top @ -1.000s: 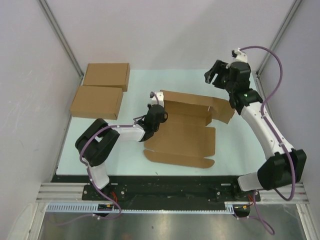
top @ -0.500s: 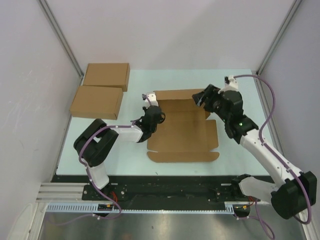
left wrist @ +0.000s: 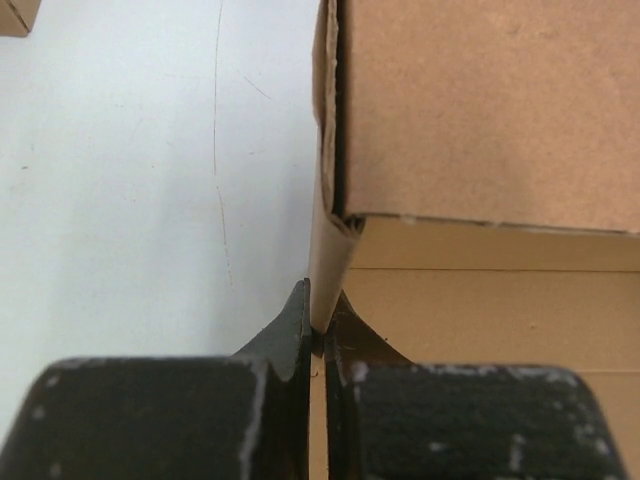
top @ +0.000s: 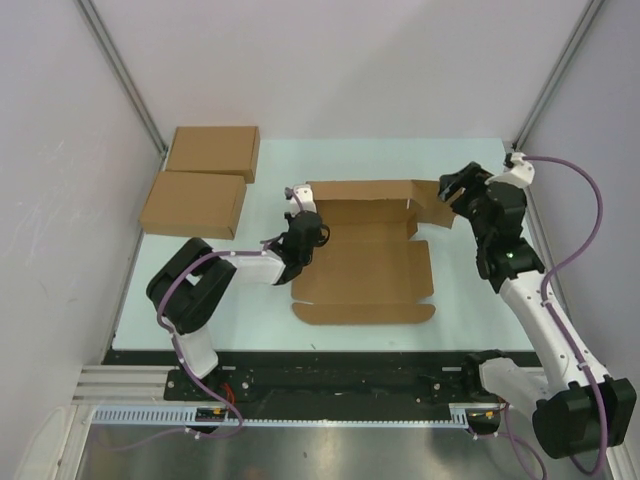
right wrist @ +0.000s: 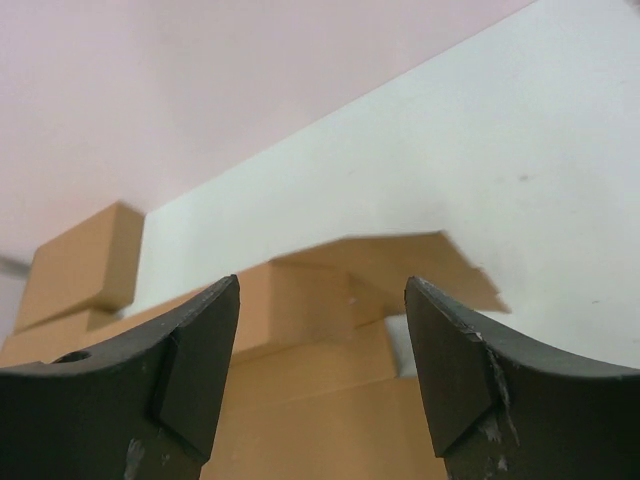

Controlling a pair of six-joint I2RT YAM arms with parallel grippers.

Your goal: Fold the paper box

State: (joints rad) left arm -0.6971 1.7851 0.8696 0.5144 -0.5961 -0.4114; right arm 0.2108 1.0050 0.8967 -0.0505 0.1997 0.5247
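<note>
Partly folded paper box lies at frame centre. Left gripper pinches its upright left side flap. Right gripper, jaws apart, hovers over its upper-right corner.

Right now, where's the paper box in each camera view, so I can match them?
Top external: the paper box lies centre frame.
Left wrist: it fills the right side; the left gripper pinches its side wall.
Right wrist: low centre, beyond the open right gripper.
Shared landmark: the two flat boxes, upper left in top external, left edge in right wrist.
</note>
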